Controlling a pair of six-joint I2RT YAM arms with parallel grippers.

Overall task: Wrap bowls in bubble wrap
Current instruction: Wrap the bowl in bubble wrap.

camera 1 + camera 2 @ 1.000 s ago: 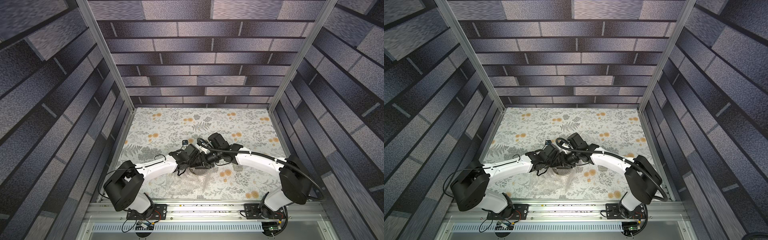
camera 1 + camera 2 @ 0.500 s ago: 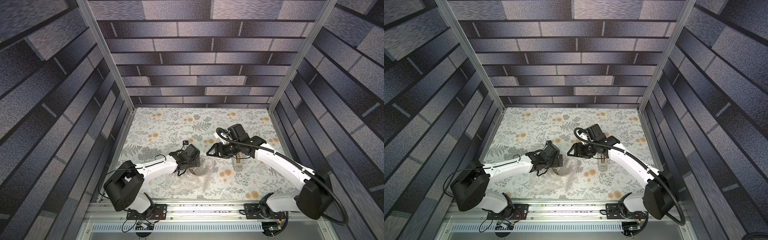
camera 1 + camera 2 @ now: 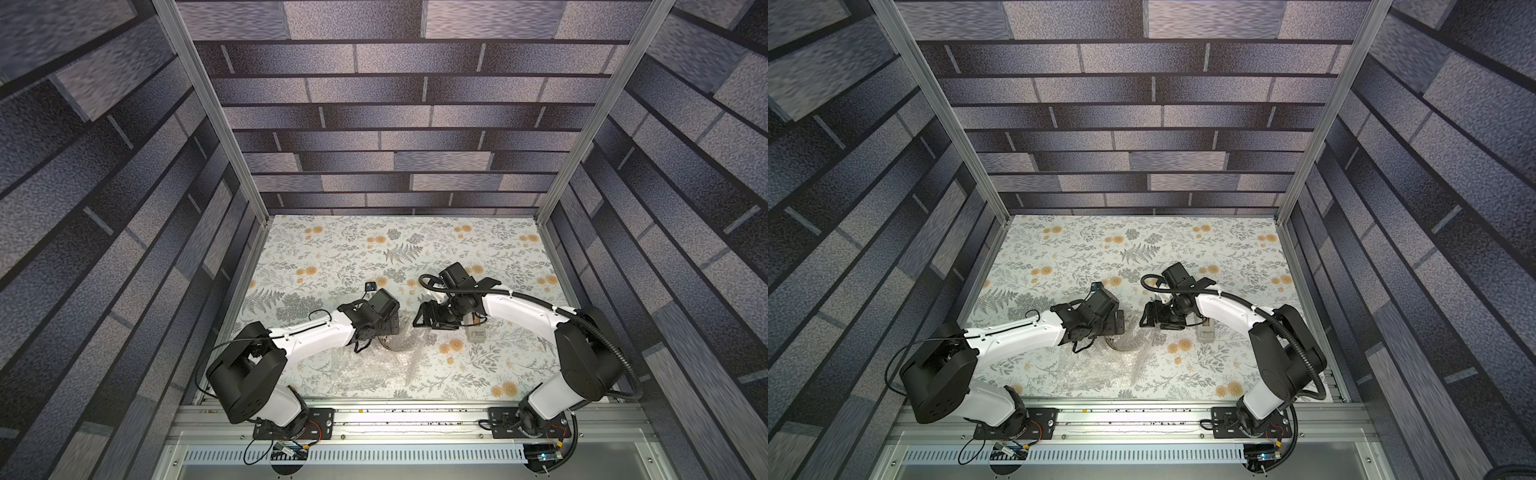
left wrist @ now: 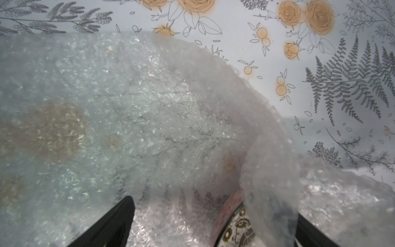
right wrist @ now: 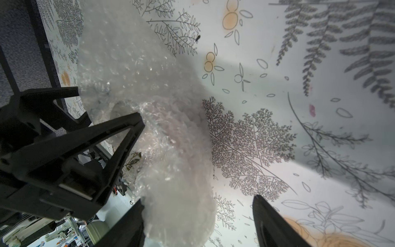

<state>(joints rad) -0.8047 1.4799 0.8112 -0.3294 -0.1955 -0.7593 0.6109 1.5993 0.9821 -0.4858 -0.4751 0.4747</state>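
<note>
The pale counter point(image 3: 353, 249), printed with grey ferns and orange flowers, is filling the lower middle of both top views. The clear, crinkly sheet of bubble wrap point(image 3: 374, 368) is lying on it low in the centre of the frame. Part of it is spreading flat and part is rising in a rumpled fold. In the left wrist view the bubble wrap point(image 4: 132, 102) is covering most of the picture, and its fold is draping down at the lower right.

The left gripper point(image 3: 390, 328) is hanging over the upper edge of the sheet, just left of centre. Its black fingers point(image 4: 115, 222) are standing wide apart with wrap and bowl between them, gripping nothing. The right gripper point(image 3: 422, 319) is hovering just right of centre, facing the left one and apart from it. Its fingers point(image 5: 269, 220) are spread wide too and are closing on nothing. The raised fold is lying right beside one of them, and I cannot tell whether it is touching.

The small grey tape dispenser point(image 3: 476, 333) with a tan roll is standing on the counter right of centre, partly under the right arm.

The small round bowl point(image 3: 387, 344), white with dark leaf-like markings and a dark rim, is sitting amid the bubble wrap directly below the left gripper. Only an arc of it is showing in both top views. The left wrist view is catching the bowl point(image 4: 237, 226) at its bottom edge.
</note>
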